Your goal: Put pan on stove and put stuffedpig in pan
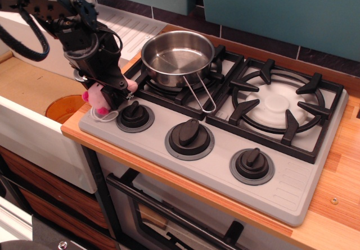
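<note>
The shiny steel pan (177, 56) sits on the left burner grate of the grey stove (292, 182), its wire handle pointing toward the knobs. The pink stuffedpig (94, 97) lies at the stove's front left corner beside the left knob (135, 115), with its white string loop on the stove surface. My black gripper (115, 95) is down on top of the pig and covers its middle. Pink shows on both sides of the fingers. How the jaws stand is hidden by the gripper body.
A white sink unit (34, 137) lies left of the stove, with an orange object (64, 107) in its basin and a ribbed drainboard (126, 28) behind. The right burner grate (281, 104) is bare. Wooden counter edges the stove at front and right.
</note>
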`<state>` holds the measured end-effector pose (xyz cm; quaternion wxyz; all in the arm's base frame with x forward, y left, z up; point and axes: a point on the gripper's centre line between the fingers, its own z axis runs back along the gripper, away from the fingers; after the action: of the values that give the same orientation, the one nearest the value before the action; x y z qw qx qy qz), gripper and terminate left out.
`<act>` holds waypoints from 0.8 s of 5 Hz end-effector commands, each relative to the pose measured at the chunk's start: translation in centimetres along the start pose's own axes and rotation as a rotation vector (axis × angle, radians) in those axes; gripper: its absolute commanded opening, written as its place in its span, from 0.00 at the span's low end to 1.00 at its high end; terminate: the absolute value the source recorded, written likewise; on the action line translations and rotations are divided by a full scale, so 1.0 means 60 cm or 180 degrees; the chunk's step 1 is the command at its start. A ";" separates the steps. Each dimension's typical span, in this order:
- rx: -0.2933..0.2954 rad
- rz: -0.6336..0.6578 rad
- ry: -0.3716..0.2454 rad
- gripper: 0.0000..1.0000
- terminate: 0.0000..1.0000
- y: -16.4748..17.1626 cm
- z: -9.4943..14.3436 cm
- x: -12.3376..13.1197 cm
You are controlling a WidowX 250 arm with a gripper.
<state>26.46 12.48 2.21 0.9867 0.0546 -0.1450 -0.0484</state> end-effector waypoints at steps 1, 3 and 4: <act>0.0306 -0.0009 0.0092 0.00 0.00 0.021 0.074 0.024; 0.0417 0.0022 0.0340 0.00 0.00 0.023 0.147 0.061; 0.0443 0.0077 0.0466 0.00 0.00 0.010 0.180 0.097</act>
<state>28.05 11.31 13.04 0.9916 0.1151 -0.0553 -0.0225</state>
